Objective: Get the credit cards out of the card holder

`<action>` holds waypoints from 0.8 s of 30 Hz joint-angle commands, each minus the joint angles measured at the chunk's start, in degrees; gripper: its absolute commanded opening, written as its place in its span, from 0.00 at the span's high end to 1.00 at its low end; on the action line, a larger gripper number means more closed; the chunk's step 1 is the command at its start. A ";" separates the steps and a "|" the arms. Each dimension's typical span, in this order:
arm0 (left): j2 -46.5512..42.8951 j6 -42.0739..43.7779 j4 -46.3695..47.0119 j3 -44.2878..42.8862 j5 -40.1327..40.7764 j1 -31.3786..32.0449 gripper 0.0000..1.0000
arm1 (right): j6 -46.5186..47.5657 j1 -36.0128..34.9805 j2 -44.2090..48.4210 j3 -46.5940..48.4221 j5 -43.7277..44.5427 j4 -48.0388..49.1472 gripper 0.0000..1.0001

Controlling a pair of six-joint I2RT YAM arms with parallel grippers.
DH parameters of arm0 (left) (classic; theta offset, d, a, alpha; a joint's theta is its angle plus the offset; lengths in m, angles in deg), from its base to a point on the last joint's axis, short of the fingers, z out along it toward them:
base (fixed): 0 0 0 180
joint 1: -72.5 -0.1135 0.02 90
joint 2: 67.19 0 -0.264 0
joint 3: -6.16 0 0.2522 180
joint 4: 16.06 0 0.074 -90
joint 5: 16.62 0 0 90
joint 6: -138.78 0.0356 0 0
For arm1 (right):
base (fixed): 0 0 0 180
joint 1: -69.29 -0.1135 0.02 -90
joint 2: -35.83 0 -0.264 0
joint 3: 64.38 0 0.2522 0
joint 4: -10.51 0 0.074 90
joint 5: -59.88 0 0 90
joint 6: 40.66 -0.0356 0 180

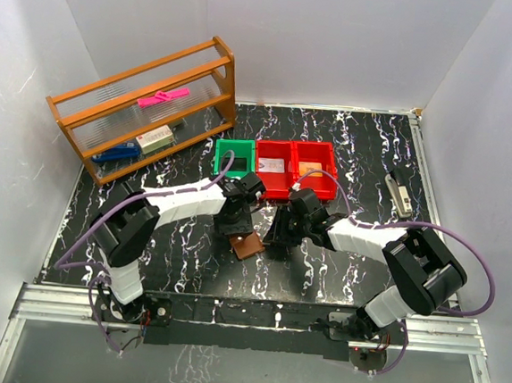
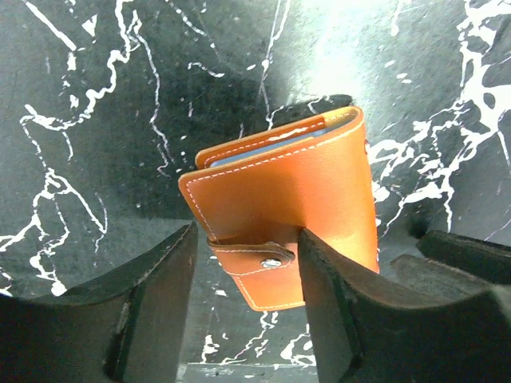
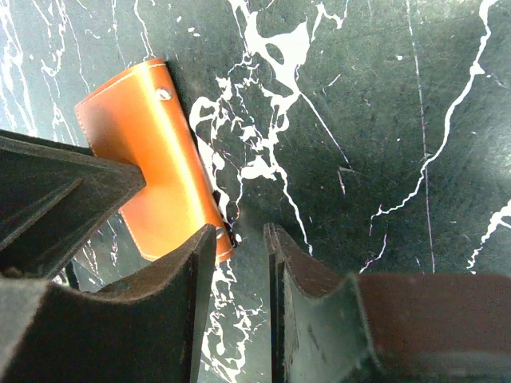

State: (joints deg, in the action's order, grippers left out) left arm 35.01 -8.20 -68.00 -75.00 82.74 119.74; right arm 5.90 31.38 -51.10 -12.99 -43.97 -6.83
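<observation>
Left gripper [image 2: 247, 239] jaws apart astride closed card holder [image 2: 295, 175]; right gripper [image 3: 241, 235] jaws barely apart, empty; off-centre pinch may skid the card holder.

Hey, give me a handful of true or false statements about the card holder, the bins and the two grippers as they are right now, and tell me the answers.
1. The card holder is folded shut, with its strap snapped across it. True.
2. The card holder sits inside a bin. False: it lies on the table, nearer the arms than the bins.
3. One green bin and two red bins stand in a row. True.
4. The right gripper holds a credit card. False: only bare table shows between its fingers, and the card holder's corner lies beside one of them.
5. The left gripper has a finger on each side of the strap end of the card holder. True.
</observation>
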 commanded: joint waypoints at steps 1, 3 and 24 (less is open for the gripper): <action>-3.22 0.12 -3.69 2.80 2.05 0.06 0.51 | 0.29 -0.08 0.36 -0.42 0.57 1.55 0.71; -3.73 -0.02 -3.75 3.26 2.07 0.08 0.53 | 0.33 -0.10 0.36 -0.39 0.57 1.43 0.71; -11.71 -1.18 -5.15 7.78 3.85 0.12 0.77 | 0.46 -0.08 -0.16 1.13 -1.78 1.39 0.71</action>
State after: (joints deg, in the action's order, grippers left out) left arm 26.70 -8.87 -70.79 -68.46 85.45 119.74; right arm 5.92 31.38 -51.21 -12.99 -45.23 -6.80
